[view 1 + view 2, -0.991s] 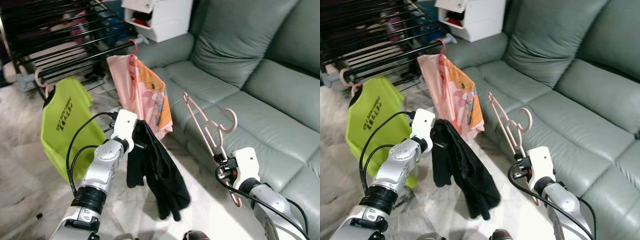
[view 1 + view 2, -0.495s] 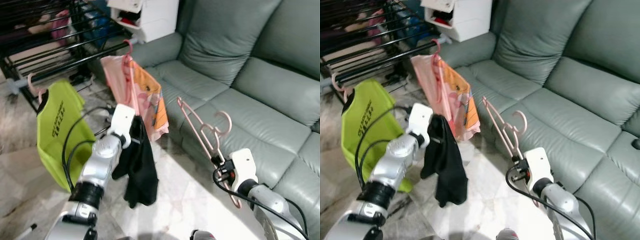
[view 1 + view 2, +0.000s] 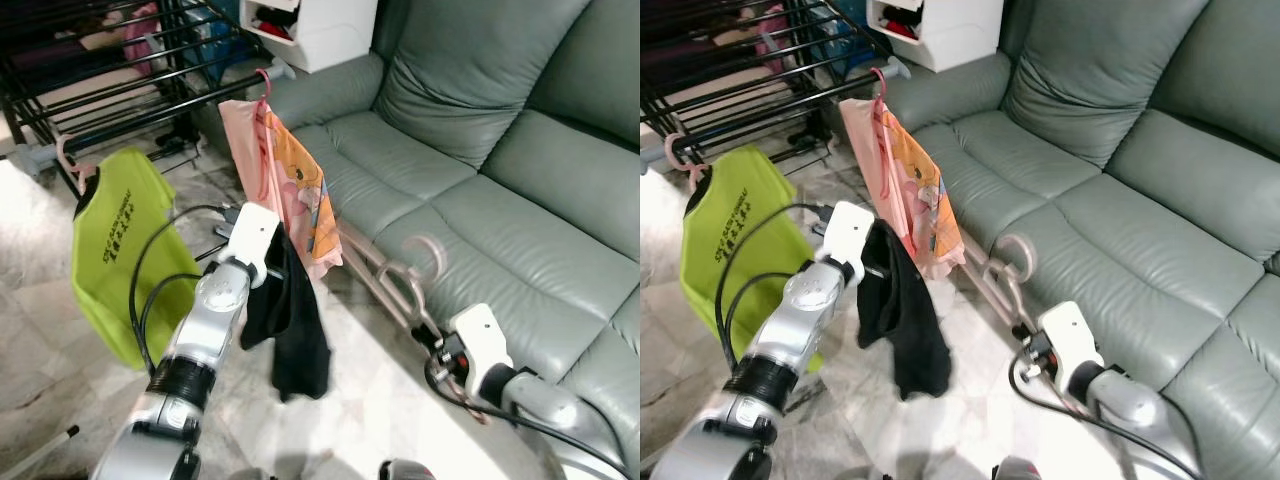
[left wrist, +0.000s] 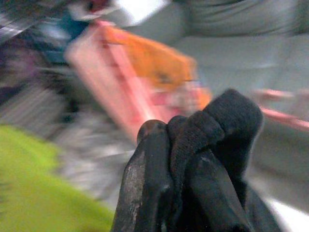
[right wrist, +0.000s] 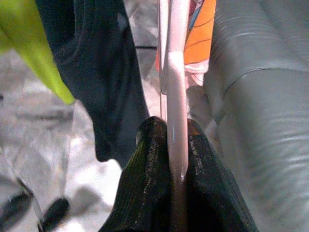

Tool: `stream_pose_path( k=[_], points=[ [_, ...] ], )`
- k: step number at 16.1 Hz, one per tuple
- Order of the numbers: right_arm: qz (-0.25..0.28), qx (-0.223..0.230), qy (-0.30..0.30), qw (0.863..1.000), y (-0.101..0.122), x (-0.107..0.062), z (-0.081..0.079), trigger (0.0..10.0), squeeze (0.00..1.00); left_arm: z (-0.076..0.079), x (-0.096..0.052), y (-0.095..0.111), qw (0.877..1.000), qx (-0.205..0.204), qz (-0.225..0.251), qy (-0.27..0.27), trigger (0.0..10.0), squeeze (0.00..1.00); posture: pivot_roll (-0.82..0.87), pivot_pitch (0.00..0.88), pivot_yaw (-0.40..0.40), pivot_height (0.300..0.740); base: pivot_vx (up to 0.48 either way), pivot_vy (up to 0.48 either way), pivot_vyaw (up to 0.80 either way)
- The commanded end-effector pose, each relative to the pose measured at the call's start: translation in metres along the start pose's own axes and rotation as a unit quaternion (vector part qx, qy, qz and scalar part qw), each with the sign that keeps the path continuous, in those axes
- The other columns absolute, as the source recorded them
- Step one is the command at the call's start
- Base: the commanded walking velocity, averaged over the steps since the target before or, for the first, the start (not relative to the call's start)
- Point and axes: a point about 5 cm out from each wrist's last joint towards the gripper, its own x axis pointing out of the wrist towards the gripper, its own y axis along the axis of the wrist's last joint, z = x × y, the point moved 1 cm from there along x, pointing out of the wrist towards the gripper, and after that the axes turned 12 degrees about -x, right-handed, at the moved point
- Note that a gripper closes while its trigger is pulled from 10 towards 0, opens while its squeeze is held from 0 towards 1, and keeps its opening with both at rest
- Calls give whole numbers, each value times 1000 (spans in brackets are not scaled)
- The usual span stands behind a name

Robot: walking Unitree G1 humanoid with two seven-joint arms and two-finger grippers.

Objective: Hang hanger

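The right hand [image 3: 440,345], lower right of frame, pinches the empty pink hanger [image 3: 395,280]. The left hand [image 3: 272,270], centre, is clamped on a black garment [image 3: 290,320]. Neither yet hangs on the drying rack [image 3: 110,70], upper left; two garments already do.

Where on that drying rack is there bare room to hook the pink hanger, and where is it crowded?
The rack's front rail is bare between the green shirt and the pink shirt. The bars behind it look open too. It is tight low between the shirts, where the left gripper holds the black garment. The right gripper holds the pink hanger.
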Motion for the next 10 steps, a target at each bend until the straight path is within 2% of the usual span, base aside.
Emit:
stream_pose_path(
  k=[1,2,6,10],
  points=[
    [3,-17,7,1000,6,-1,2,10000,0,-11,6,17,998,29,30,43,10000,0,-119,0,84,740,0,0,0],
    [-2,-25,14,1000,5,-3,5,10000,0,-15,9,18,997,33,29,57,10000,0,-119,0,84,740,0,0,0],
    [-4,-39,34,999,6,-7,10,10000,0,-17,15,26,997,39,44,55,10000,0,-127,0,86,740,0,0,0],
    [10,-37,104,994,9,-13,-5,10000,0,-14,16,23,997,41,47,53,10000,0,-126,0,85,740,0,0,0]
  ],
)
